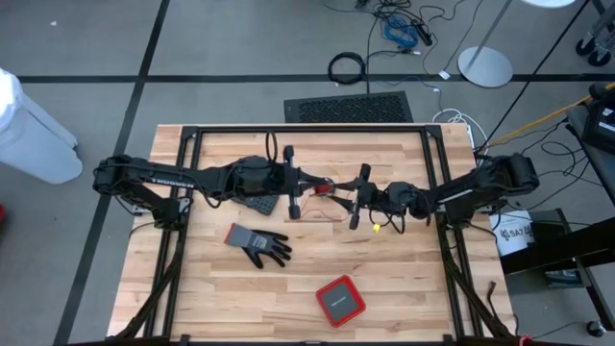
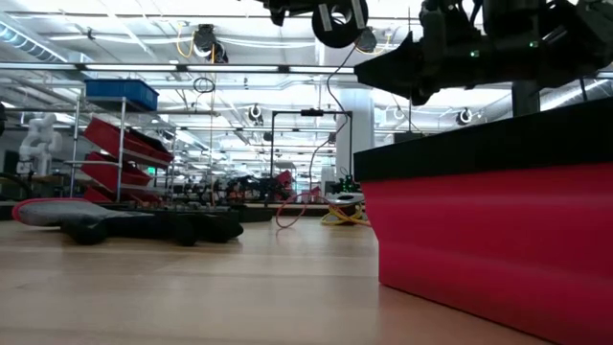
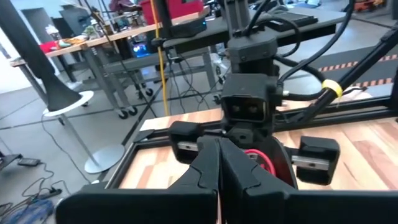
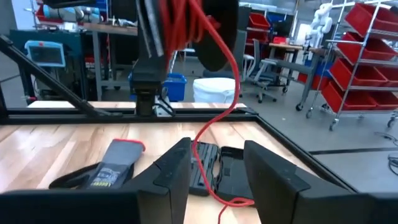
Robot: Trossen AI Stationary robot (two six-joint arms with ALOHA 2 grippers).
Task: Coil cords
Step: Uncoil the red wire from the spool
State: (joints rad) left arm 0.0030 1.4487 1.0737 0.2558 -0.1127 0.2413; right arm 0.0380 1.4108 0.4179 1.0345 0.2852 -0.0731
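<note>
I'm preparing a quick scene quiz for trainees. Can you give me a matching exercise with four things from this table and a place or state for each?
Things:
1. thin red wire
2. grey work glove
3. red square box with dark top
4. small yellow tag

Places or states:
A. near the table's front edge
B. hanging from the left gripper, fingers shut
C. flat on the wood, left of centre
D. on the black cable of the right arm

Pairs: 1-B, 2-C, 3-A, 4-D

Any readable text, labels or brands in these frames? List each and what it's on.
"TROSSEN": white lettering on the left arm, high view, only just legible.
"SAT…": cut-off print on the white bucket beside the table's right edge.
Grey glove: its cuff label is too blurred to read in the high and right wrist views.
Red box: no text visible.
</note>
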